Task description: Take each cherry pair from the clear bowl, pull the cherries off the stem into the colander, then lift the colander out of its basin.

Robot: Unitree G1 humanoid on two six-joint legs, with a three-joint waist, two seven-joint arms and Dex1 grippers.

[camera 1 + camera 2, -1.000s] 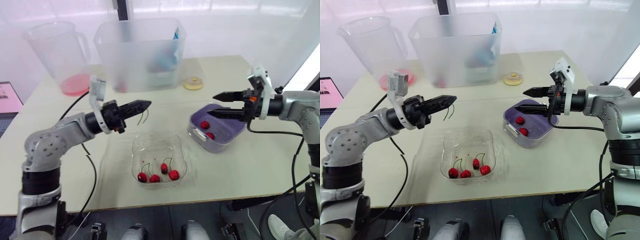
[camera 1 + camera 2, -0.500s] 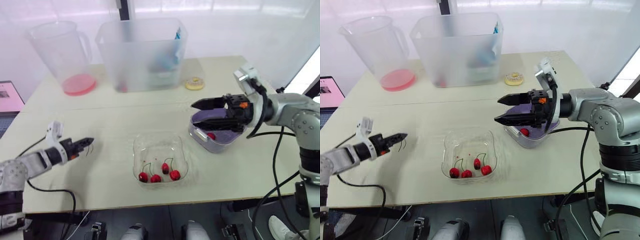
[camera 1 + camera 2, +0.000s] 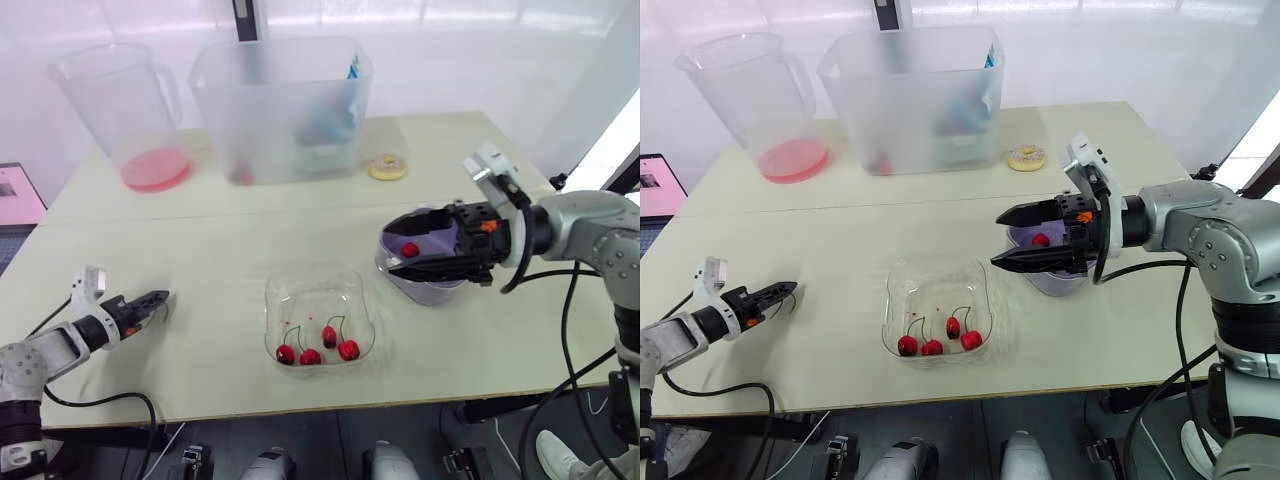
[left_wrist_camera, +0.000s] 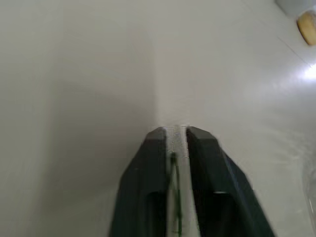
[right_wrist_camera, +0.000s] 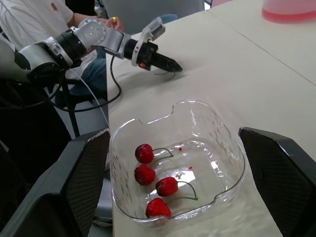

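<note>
Left wrist view: left gripper [image 4: 174, 131] closed almost fully, pinching a bare stem [image 4: 174, 197], low over the table [image 3: 840, 220] at its left side. Right gripper [image 3: 1000, 240] spread wide, empty, between colander [image 3: 1055, 283] and clear bowl [image 3: 890, 300] holding four cherries [image 3: 932, 347].

robot lab, plain white table [image 3: 230, 230], translucent screen [image 3: 500, 50], seated person [image 5: 29, 19]

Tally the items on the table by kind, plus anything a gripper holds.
Cherries: 5 in sight
Clear bowl: 1
Colander: 1
Basin: 1
Pitcher: 1
Storage bin: 1
Doughnut: 1
Bare stem, held: 1
Total: 12
</note>
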